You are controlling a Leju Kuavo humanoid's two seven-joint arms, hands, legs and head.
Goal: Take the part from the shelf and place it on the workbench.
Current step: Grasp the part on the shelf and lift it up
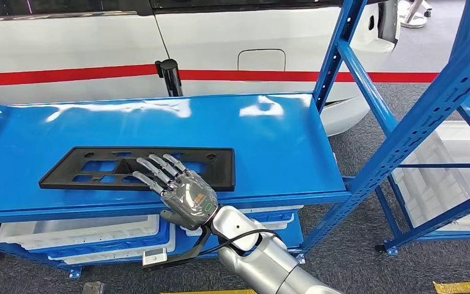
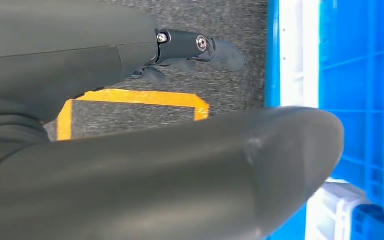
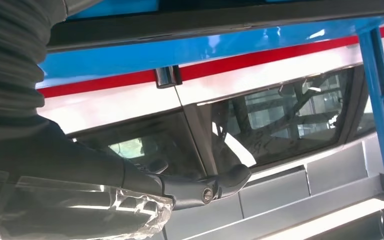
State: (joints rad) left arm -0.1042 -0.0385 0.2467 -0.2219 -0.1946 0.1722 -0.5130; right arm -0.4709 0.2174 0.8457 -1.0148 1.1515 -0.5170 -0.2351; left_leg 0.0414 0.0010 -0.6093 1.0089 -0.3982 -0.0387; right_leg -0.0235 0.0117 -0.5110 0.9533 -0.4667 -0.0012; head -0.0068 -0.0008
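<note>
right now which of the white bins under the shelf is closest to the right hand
The white bin directly below the right hand, partly hidden behind its wrist. The other white bin sits farther toward the shelf's left end.

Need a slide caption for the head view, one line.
Right hand, fingers spread, reaching over the flat black perforated plastic part on the glossy blue metal shelf.

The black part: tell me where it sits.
Head view: the black part lies flat on the blue shelf, left of centre, under the right hand's fingertips.
</note>
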